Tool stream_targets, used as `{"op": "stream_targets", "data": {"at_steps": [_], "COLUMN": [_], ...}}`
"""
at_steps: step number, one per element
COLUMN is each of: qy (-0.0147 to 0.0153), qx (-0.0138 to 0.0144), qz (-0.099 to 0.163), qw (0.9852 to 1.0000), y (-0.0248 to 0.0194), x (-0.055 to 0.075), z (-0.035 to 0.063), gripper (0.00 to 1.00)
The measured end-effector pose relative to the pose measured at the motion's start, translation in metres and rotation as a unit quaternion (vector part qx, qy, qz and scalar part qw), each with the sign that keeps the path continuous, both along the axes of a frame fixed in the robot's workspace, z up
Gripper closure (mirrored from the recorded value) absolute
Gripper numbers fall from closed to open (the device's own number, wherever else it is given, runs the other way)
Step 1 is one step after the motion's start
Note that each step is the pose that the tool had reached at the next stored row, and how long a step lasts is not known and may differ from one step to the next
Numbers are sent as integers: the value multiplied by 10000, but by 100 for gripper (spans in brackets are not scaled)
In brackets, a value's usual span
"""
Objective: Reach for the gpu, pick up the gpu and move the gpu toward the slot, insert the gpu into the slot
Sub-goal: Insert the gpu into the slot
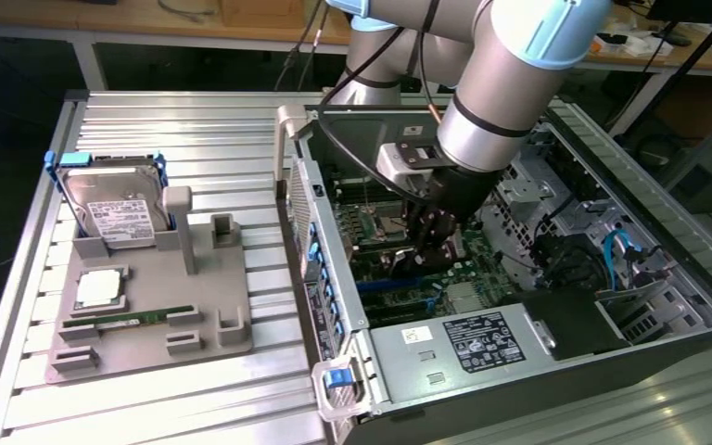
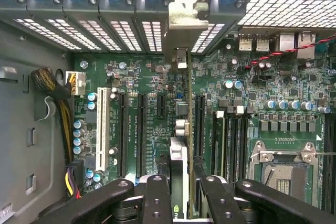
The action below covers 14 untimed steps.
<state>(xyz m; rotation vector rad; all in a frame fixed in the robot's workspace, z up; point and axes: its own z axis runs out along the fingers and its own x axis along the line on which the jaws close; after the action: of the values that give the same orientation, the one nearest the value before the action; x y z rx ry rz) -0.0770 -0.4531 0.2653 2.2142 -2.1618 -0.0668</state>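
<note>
Deep inside the open computer case, my gripper (image 1: 433, 243) hangs over the green motherboard (image 2: 152, 82). In the wrist view the gripper (image 2: 181, 184) is shut on the gpu (image 2: 180, 129), a thin card seen edge-on between the black fingers (image 2: 156, 198). The card's metal end bracket (image 2: 185, 14) reaches the case's rear slot openings. The card stands upright along a connector line between two black sockets. I cannot tell whether its lower edge is seated. The card covers the slot from the wrist; a blue strip (image 1: 393, 282) shows beside the gripper in the exterior view.
A grey fixture (image 1: 146, 306) on the exterior view's left holds a silver hard drive (image 1: 115, 209), a processor chip (image 1: 99, 289) and a green memory stick (image 1: 133, 320). Near the card are a white connector (image 2: 102, 129), a cable bundle (image 2: 58, 108), the processor socket (image 2: 286, 166) and the power supply (image 1: 480, 338).
</note>
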Motion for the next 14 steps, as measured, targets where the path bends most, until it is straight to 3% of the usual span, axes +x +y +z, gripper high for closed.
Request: {"op": "stream_targets", "data": {"at_steps": [14], "qy": [-6], "qx": [-2], "qz": [-136], "qw": [9999], "y": [0], "x": [-45], "z": [0], "gripper": [73]}}
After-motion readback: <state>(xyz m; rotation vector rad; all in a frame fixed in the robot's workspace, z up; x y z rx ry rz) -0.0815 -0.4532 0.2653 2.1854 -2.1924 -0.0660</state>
